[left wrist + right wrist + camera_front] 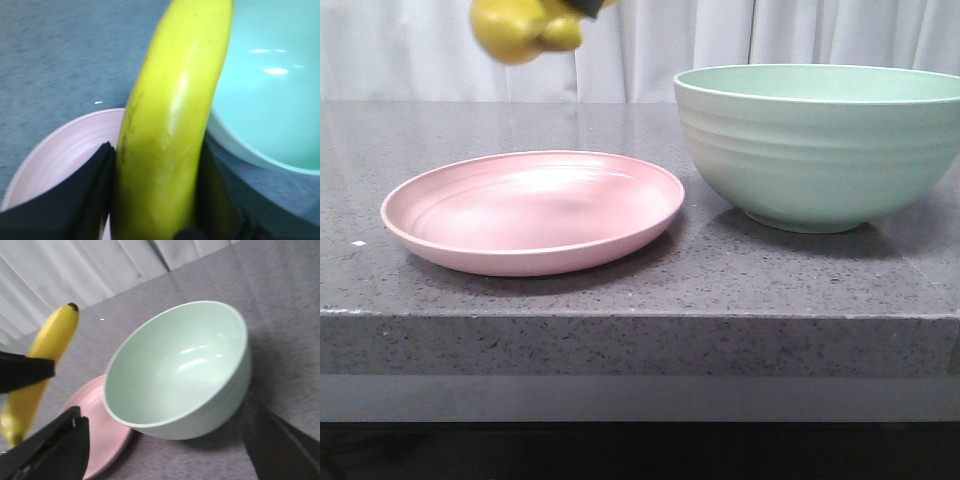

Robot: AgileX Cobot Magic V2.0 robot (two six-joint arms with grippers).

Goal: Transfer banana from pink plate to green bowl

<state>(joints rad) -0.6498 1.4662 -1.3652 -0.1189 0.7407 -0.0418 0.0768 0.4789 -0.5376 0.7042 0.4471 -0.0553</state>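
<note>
The banana (525, 28), bright yellow, hangs in the air above the far side of the pink plate (535, 210), at the top edge of the front view. My left gripper (159, 170) is shut on it, with a black finger pressed on each side of the banana (170, 125). The plate has nothing on it. The green bowl (820, 150) stands to the right of the plate and is empty inside (180, 370). My right gripper (167, 455) is open, its fingers wide apart near the bowl. The right wrist view also shows the held banana (50, 347).
The plate and bowl stand on a grey speckled stone table whose front edge (620, 330) runs across the front view. A white curtain (650, 50) hangs behind the table. The plate's rim (107, 435) lies close beside the bowl.
</note>
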